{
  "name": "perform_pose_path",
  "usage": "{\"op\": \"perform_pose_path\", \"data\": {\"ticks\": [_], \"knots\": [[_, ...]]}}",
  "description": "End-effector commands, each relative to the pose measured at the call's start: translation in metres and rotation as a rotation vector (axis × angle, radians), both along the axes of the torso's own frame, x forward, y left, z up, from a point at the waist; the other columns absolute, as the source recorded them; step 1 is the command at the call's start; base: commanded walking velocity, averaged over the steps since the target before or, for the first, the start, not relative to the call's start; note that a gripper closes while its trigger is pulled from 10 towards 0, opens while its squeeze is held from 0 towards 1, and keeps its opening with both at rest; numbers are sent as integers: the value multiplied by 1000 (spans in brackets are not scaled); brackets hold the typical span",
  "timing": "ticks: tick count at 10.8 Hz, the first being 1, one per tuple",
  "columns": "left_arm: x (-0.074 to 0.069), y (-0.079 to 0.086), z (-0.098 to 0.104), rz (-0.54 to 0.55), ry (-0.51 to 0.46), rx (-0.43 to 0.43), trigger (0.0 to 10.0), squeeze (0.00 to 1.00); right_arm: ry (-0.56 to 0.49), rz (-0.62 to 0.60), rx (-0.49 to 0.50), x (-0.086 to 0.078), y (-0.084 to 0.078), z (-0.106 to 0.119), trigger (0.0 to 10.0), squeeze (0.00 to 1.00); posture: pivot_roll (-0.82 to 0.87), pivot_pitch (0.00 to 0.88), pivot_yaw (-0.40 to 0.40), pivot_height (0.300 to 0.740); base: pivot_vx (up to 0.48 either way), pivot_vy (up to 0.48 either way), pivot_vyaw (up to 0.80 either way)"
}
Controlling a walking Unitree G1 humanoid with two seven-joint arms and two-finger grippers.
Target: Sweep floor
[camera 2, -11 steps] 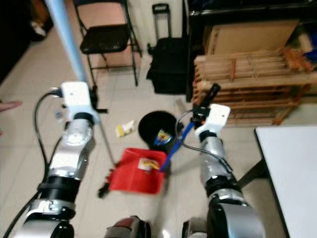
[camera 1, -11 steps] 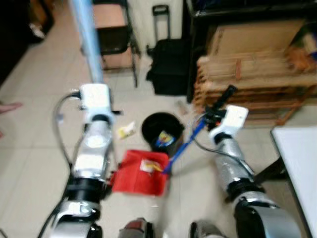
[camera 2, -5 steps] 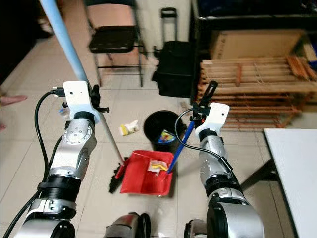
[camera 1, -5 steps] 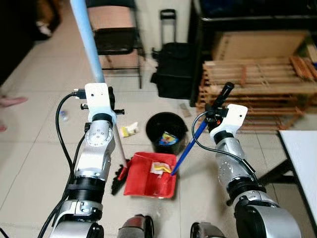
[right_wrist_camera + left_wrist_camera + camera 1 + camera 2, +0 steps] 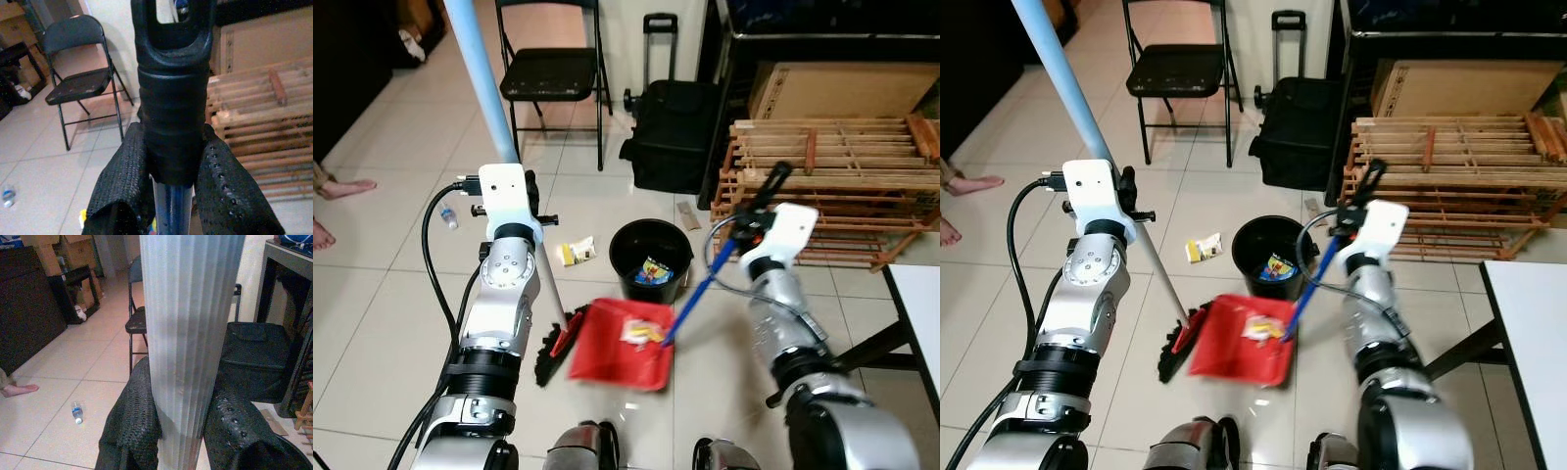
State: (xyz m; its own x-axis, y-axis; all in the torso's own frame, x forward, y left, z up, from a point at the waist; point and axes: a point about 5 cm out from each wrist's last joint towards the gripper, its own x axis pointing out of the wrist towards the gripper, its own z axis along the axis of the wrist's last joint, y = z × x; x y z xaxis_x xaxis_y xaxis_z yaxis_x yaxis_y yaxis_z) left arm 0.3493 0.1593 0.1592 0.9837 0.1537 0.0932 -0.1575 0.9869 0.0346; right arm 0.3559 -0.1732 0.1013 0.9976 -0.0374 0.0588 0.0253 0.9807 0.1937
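My left gripper (image 5: 181, 431) is shut on the broom's pale blue handle (image 5: 489, 88). The handle slants down to the black and red broom head (image 5: 553, 348) on the tiles. My right gripper (image 5: 173, 191) is shut on the black grip of the red dustpan's blue handle (image 5: 700, 294). The dustpan (image 5: 622, 345) lies low at the floor just right of the broom head, with yellow and white scraps (image 5: 641, 333) in it. A yellow-white piece of litter (image 5: 576, 253) lies on the floor left of the black bin (image 5: 651, 259).
The bin holds colourful rubbish. Behind it stand a black suitcase (image 5: 675, 132), a folding chair (image 5: 551, 69) and a wooden rack (image 5: 842, 186). A white table corner (image 5: 920, 313) is at the right. A person's bare feet (image 5: 337, 186) and a small bottle (image 5: 447, 217) are at the left.
The whole picture has shifted slightly, so the camera moved. The dustpan now looks blurred, in motion beside the broom head. Both grippers keep their hold.
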Motion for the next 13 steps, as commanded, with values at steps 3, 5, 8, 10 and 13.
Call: {"op": "perform_pose_path", "data": {"ticks": [3, 5, 8, 10, 13], "knots": [[1, 6, 6, 25, -29, 8, 10000, 0, -100, -17, -56, 14, -13, 32, 10000, 0, 41, 119, 104, 740, 0, 0, 0], [0, 5, 7, 26, -34, 8, 10000, 0, -111, -19, -142, 15, -16, 37, 10000, 0, 44, 118, 108, 740, 0, 0, 0], [0, 7, 7, 33, -36, 13, 10000, 0, -124, -85, -202, 18, -19, 43, 10000, 0, 53, 120, 110, 740, 0, 0, 0], [-1, 9, 8, 35, -37, 17, 10000, 0, -138, -127, -232, 19, -22, 48, 10000, 0, 58, 124, 113, 740, 0, 0, 0], [-3, 10, 8, 34, -38, 35, 10000, 0, -136, -305, -253, 19, -38, 56, 10000, 0, 66, 128, 122, 740, 0, 0, 0]]}}
